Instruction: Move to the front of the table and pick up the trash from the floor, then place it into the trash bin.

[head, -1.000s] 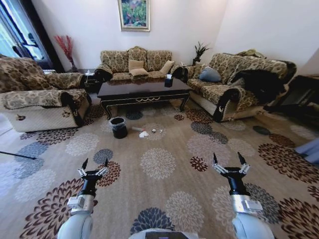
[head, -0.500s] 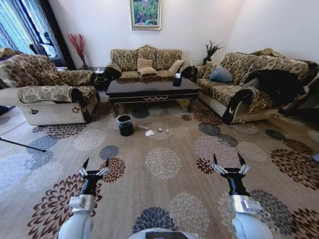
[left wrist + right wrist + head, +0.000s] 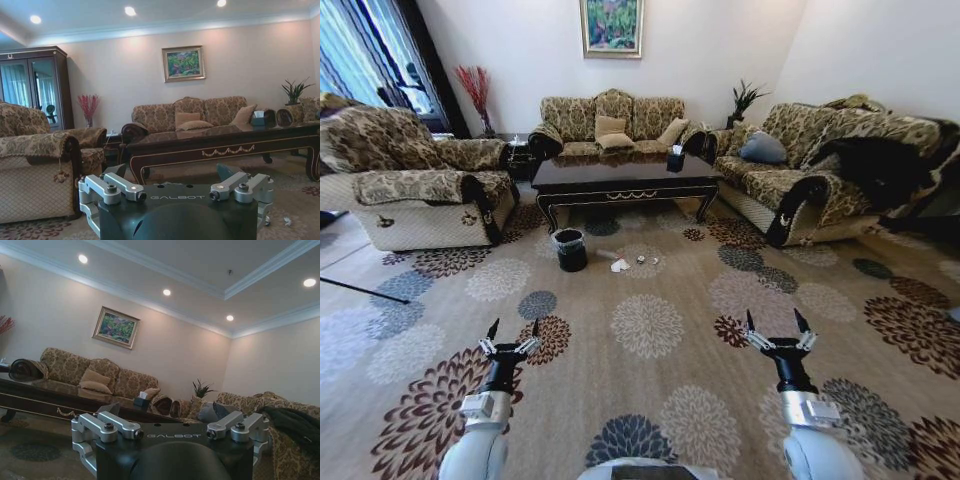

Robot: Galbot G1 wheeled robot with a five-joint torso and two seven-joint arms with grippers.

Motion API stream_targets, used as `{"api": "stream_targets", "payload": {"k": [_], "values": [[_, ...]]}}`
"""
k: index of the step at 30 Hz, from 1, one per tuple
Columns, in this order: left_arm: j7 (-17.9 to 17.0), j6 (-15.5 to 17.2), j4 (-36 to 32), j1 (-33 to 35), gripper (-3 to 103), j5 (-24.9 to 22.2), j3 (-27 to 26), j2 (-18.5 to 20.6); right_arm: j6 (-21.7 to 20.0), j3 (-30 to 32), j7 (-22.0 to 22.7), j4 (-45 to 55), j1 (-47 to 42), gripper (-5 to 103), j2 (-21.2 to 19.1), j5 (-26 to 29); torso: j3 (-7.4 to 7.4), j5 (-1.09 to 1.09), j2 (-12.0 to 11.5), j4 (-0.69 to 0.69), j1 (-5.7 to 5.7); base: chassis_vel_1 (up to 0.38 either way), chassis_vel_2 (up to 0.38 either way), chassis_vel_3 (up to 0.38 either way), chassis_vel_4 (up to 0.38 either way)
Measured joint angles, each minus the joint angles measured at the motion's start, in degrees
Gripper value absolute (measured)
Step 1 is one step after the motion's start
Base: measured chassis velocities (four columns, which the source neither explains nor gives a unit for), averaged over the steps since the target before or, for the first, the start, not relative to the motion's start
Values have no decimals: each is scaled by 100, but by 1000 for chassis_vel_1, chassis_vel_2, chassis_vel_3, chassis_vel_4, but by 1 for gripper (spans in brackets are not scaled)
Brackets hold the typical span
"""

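The dark glossy table [image 3: 620, 176] stands across the room between the sofas, also in the left wrist view [image 3: 220, 142]. On the carpet in front of it lies the trash: a crumpled white paper [image 3: 619, 266], a slim bottle [image 3: 603, 255] and a small silvery piece [image 3: 641, 260]. The black trash bin [image 3: 570, 250] with its clear bag stands just left of the litter. My left gripper [image 3: 511, 333] and right gripper [image 3: 770, 326] are held out level in front of me, both open and empty, far short of the trash.
Patterned sofas [image 3: 420, 190] [image 3: 820, 170] flank the table left and right, a third [image 3: 610, 122] stands behind it. A black tissue box [image 3: 675, 160] sits on the table. Open flowered carpet [image 3: 645, 325] stretches between me and the litter.
The whole view has shifted: the camera turned slightly, bringing the table and litter toward the picture's middle. Both grippers hold the same open pose.
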Motion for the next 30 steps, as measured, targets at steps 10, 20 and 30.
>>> {"api": "stream_targets", "payload": {"k": [10, 20, 30], "values": [[2, -23, -34, 17, 100, 21, -34, -3, -48, 26, 59, 113, -64, 100, -12, 99, -137, 0, -233, 0, -94, 0, 0, 0, 0], [42, -11, -254, -30, 100, 86, -137, 45, -149, 247, -546, 696, -294, 100, -278, 463, -292, 0, -485, 0, -193, 0, 0, 0, 0], [52, -2, -263, -6, 100, 139, -96, 20, 402, 80, -1581, 706, -396, 100, -324, -5, -429, 0, -712, 0, -283, 0, 0, 0, 0]]}}
